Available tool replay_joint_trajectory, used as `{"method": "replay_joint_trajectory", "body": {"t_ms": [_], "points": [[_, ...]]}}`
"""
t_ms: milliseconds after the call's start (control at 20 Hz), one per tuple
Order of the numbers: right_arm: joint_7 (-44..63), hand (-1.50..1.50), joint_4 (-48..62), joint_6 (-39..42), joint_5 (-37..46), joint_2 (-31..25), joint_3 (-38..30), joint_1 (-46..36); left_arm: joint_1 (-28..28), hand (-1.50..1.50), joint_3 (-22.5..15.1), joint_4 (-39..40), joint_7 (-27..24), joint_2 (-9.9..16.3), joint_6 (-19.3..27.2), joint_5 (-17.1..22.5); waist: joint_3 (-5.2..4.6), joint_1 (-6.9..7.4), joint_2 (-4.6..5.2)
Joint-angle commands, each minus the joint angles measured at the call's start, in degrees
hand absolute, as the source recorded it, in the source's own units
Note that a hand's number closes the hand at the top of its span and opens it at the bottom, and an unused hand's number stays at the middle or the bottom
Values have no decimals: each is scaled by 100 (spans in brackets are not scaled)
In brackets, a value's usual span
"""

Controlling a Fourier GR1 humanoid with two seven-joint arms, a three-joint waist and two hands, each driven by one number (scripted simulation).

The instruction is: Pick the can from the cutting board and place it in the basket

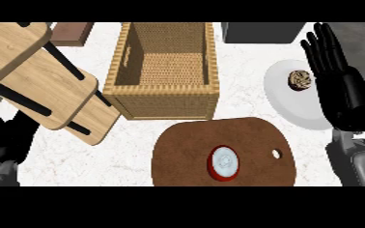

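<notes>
Nothing of the task is done yet: your small red-walled can with a silver lid [224, 162] stands upright on the brown rounded wooden cutting board [225, 152], toward the board's 6 o'clock. Its long axis runs vertical, lid facing up at you. The woven rectangular wicker basket [166, 67] sits at 11 o'clock from the can, holding nothing you can see. The right robot hand [335, 82] rests wide, fingers straight, at 2 o'clock (over the white plate [285, 99]). The left robot hand [11, 147] barely shows; its fingers I cannot tell. Grasp, lift and drop all remain.
</notes>
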Motion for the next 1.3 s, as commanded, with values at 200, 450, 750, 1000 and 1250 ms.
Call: {"method": "replay_joint_trajectory", "body": {"t_ms": [200,450,750,1000,1250], "points": [[-647,150,529,2290,-1766,1000,1111,-83,-742,0,-735,-588,-285,41,-224,-689,-23,160,392],[-2431,-150,-200,3766,-2057,1578,1788,281,-734,0,-970,-587,-286,82,-412,-847,-33,-179,266],[-3022,-150,-593,3269,-376,819,1458,1116,-700,0,-1049,-413,-407,-160,-90,-1166,-95,-418,203],[-2522,-150,-546,3184,950,-673,622,283,-479,0,-916,-748,-275,40,-244,-976,-97,-452,187],[-2485,-150,-586,4275,1452,-2051,566,-184,-492,0,-887,-779,-272,39,-292,-966,-97,-322,217]]}}
